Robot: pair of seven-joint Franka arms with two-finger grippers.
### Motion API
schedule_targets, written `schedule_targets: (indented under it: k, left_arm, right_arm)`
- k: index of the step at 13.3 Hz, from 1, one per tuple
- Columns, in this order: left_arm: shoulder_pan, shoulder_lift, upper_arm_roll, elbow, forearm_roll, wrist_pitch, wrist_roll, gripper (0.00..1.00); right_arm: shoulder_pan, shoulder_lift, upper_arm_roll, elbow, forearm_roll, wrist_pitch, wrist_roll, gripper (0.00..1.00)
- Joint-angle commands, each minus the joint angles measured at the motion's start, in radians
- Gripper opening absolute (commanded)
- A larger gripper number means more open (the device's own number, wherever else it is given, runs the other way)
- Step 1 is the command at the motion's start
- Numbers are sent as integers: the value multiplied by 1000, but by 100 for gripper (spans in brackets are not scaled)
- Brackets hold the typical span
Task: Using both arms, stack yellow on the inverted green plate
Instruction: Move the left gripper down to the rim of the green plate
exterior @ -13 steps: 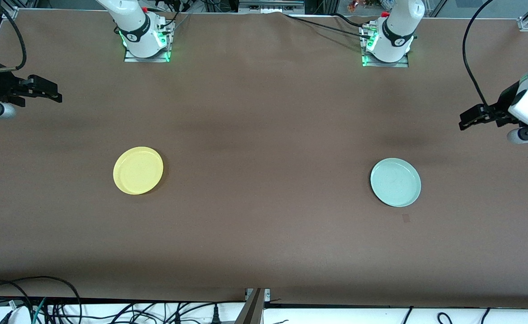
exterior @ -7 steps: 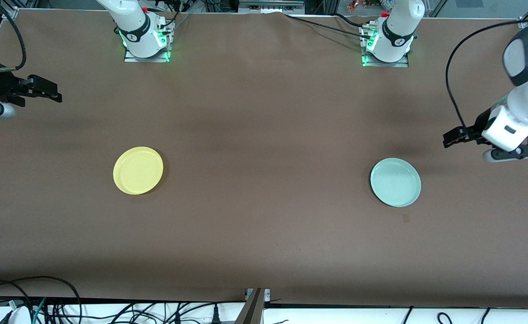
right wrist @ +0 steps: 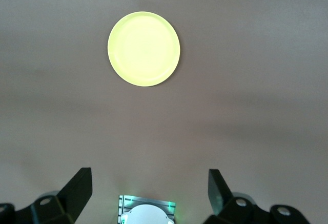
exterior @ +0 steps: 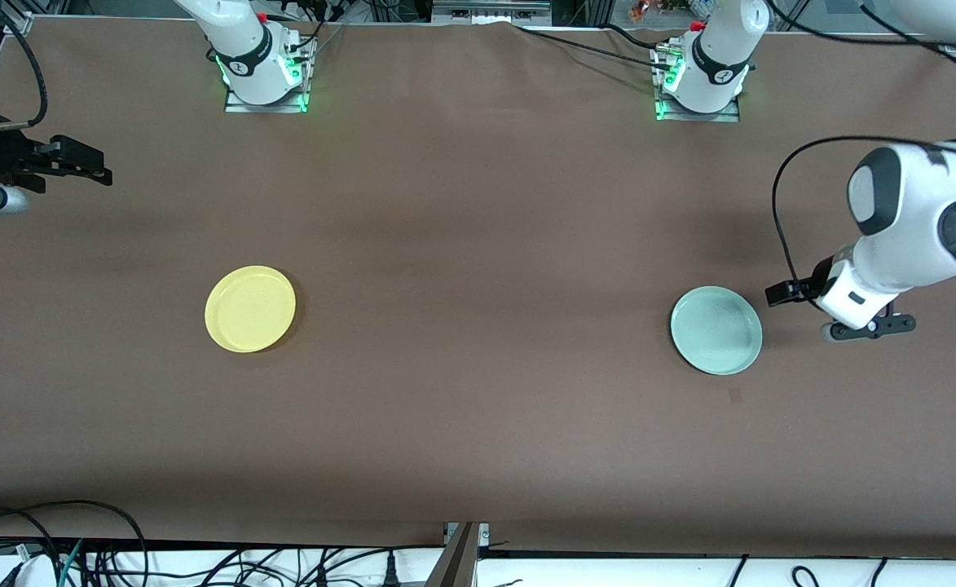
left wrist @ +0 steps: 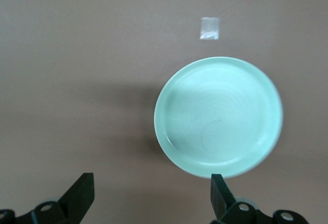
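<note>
Your left tool hangs open and empty just beside the green plate, which lies rim up on the counter toward the left arm's end. Your right tool waits open at the right arm's end, well apart from the yellow plate.

no text, label or number can be read.

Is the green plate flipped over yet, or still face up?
Face up. The green plate shows its hollow face and raised rim, flat on the table.
</note>
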Motion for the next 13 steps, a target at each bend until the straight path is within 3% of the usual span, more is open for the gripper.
schedule_targets:
  k: [1,9,12,13]
  left_arm:
    - [22,85,-4,17,-26,21,5,100]
    - [34,246,-5,4,-26,152,5,100]
    - [34,260,-7,4,-28,162,5,100]
    - [34,260,-5,4,-28,159,15,90]
  right_arm:
    - [1,2,-1,12,-12,-15,-10,100]
    - [-1,2,-2,12,-12,-20,-11,100]
    - [-1,2,-2,12,-12,-21,-11,100]
    - [-1,2,-2,12,-12,-20,-11,100]
